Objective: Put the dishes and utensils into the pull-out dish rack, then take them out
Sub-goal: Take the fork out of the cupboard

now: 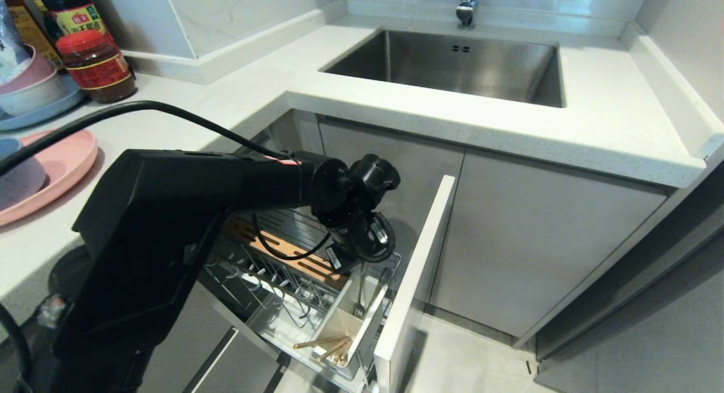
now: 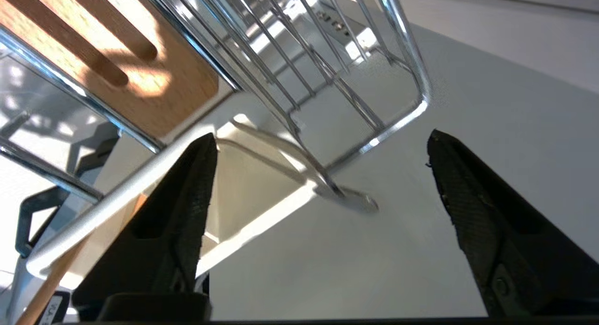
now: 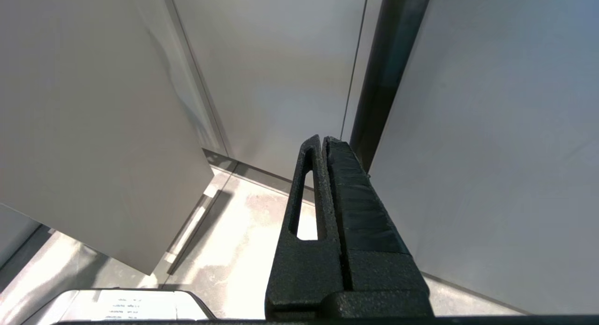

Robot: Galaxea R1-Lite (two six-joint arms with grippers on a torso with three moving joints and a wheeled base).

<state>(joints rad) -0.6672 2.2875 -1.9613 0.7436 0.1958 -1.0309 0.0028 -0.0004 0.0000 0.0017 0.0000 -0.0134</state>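
The pull-out dish rack (image 1: pixel 266 280) stands drawn out below the counter, with its pale front panel (image 1: pixel 416 280) at the right. Its white utensil box (image 1: pixel 339 325) holds the wooden chopsticks (image 1: pixel 323 348), the metal fork (image 1: pixel 360 302) and the spoon (image 1: pixel 380 284). My left gripper (image 2: pixel 322 135) hovers open just above that box; two metal handles (image 2: pixel 299 163) lean between its fingers (image 2: pixel 187 213), touching neither. The pink plate (image 1: pixel 62 167) and the blue-grey bowl (image 1: pixel 17 178) sit on the counter at far left. My right gripper (image 3: pixel 321 140) is shut and empty, parked low beside a cabinet.
A slotted wooden block (image 1: pixel 294 257) lies in the rack's back part. Sauce jars (image 1: pixel 96 65) and a stack of bowls (image 1: pixel 34 87) stand at the counter's back left. The steel sink (image 1: pixel 452 65) is beyond the rack. Tiled floor (image 1: pixel 469 359) lies to the rack's right.
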